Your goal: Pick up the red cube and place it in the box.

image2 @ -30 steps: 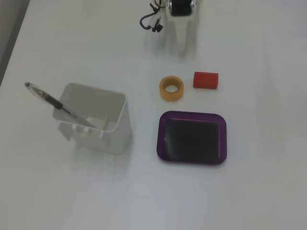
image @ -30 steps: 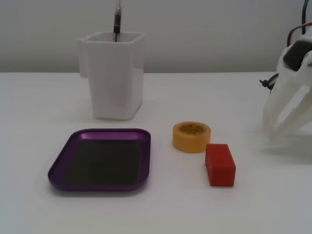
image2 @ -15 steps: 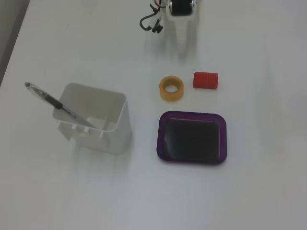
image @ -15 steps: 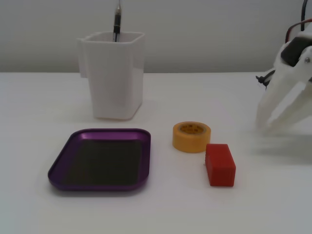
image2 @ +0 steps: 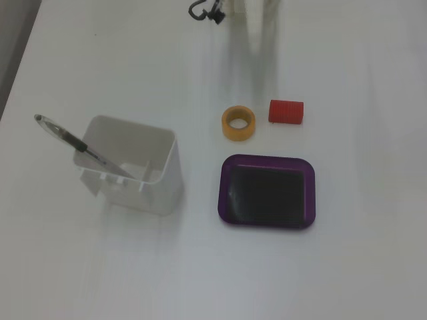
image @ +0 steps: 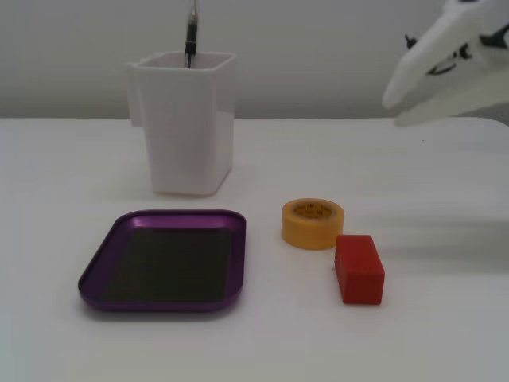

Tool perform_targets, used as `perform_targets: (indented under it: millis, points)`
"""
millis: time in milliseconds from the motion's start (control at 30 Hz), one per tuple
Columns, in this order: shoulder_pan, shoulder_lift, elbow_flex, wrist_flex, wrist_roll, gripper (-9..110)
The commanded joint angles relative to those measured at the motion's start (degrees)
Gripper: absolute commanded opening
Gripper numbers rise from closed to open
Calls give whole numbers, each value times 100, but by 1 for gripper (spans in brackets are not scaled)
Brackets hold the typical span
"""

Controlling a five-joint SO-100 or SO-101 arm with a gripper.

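The red cube (image: pixel 359 269) lies on the white table right of the box; it also shows in the other fixed view (image2: pixel 286 111). The box (image: pixel 103 263) is a shallow purple tray with a dark bottom, empty, also seen from above (image2: pixel 267 161). My white gripper (image: pixel 392 111) hangs in the air at the upper right, well above and behind the cube, holding nothing. From above it is a blurred pair of white fingers (image2: pixel 253 40) with a gap between them, beyond the cube. The jaws look parted.
A yellow tape roll (image: pixel 312 224) (image2: pixel 238 123) lies right beside the cube, between it and the box. A tall white container (image: pixel 187 127) (image2: pixel 137 167) with a pen in it stands behind the box. A small black part (image2: pixel 203 10) of my gripper shows at the top of the view from above.
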Motion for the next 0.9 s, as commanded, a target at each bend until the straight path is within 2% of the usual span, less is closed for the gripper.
perform_targets:
  millis: [0, 200, 400, 600, 867]
  points:
    - [-70, -2074, -1767, 0, 290, 7]
    - [-1037, -5159, -4315, 1213, 1257, 13]
    - [-1837, -7269, -5792, 2092, 2602, 20]
    - [-1854, -8121, -5915, 2153, 2777, 23]
    - [-1494, -8288, -5906, 2048, 2707, 23]
